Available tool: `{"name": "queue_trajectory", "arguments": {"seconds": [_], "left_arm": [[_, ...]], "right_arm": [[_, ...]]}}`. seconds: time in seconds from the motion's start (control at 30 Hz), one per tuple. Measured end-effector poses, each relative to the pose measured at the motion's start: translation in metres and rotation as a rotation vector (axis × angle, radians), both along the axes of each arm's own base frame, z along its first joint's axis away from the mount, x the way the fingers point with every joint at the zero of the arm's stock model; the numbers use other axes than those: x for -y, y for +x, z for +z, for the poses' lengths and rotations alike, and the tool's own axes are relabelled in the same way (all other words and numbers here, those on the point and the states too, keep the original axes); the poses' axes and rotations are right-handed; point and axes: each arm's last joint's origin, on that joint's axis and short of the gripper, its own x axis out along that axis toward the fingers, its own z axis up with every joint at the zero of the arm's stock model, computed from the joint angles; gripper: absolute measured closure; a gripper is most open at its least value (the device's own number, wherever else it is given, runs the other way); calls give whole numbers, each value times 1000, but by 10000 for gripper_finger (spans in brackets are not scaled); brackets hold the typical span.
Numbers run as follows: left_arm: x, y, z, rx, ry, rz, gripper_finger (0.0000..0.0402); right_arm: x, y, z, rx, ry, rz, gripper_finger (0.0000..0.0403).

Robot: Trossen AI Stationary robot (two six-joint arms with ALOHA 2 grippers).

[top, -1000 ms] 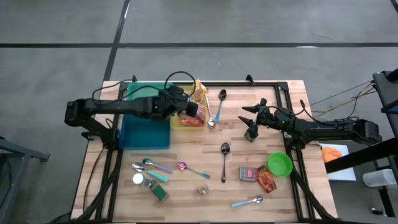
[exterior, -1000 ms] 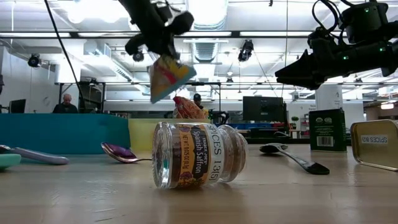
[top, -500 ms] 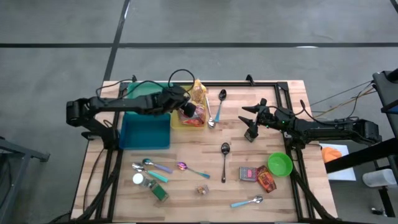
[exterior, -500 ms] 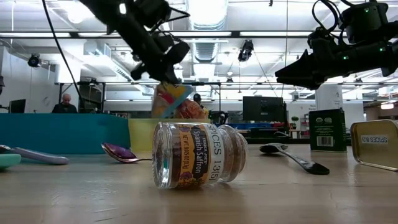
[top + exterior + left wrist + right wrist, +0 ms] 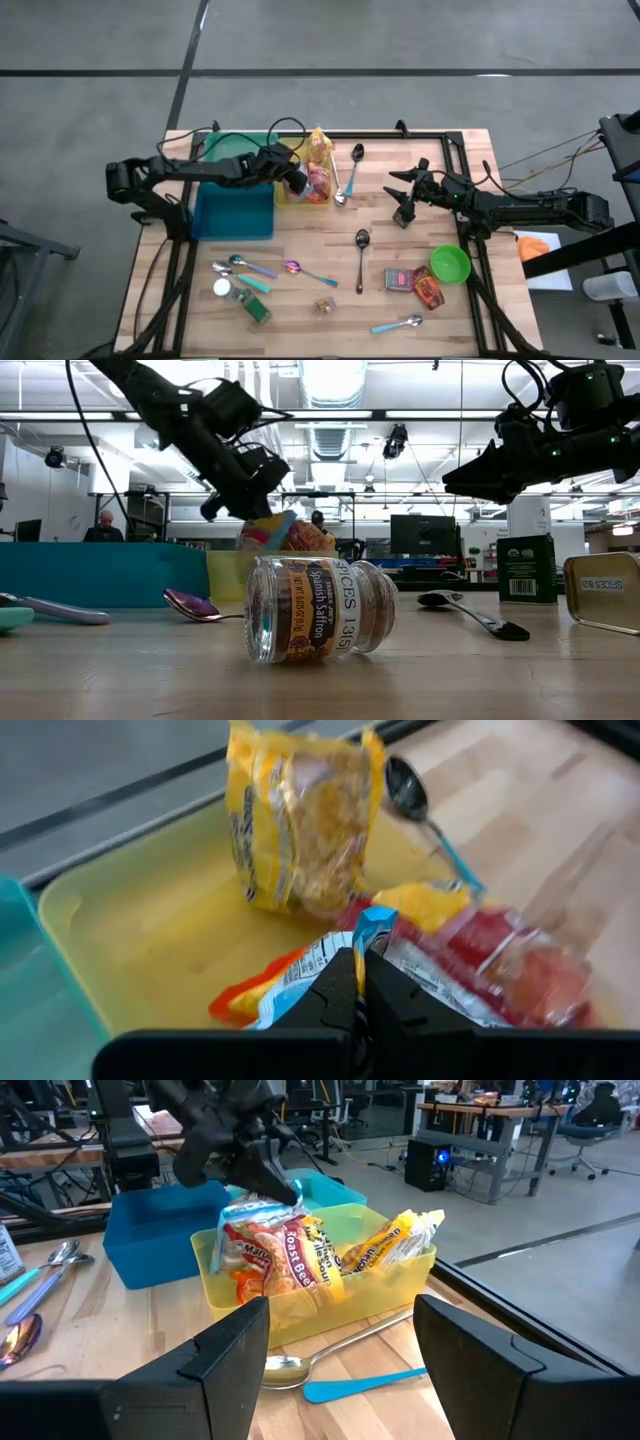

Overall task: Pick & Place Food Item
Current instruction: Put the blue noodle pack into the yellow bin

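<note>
Bright lab [image 5: 420, 450], wooden table [image 5: 330, 310], scattered spoons [image 5: 361, 255]

so over the last second the left gripper [image 5: 299, 179] has come down with the snack packet [image 5: 316, 184] pinched in its closed fingers. A second ago the packet was dangling in the air well above the yellow bin [image 5: 285, 196] near the table's far edge; half a second ago it was about at rim level, and now it's sitting inside the bin, right next to the yellow noodle bag [image 5: 319, 147] already in there. The arm has also dropped and stretched out flatter over the blue bin [image 5: 232, 211]. In the low view the packet [image 5: 266, 530] has sunk until only its top pokes out behind the spice jar [image 5: 318, 608].
</note>
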Motion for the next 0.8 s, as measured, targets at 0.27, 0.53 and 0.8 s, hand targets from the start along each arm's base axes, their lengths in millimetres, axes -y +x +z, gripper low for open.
{"name": "queue_trajectory", "arguments": {"seconds": [0.27,0.53,0.8], "left_arm": [[1,-4,-8,21,-4,-8,337],[1,-2,-7,45,-15,-30,194],[1,-2,-7,45,-13,-32,80]], "right_arm": [[0,0,0,0,0,0,156],[0,0,0,0,0,0,156],[0,0,0,0,0,0,156]]}}
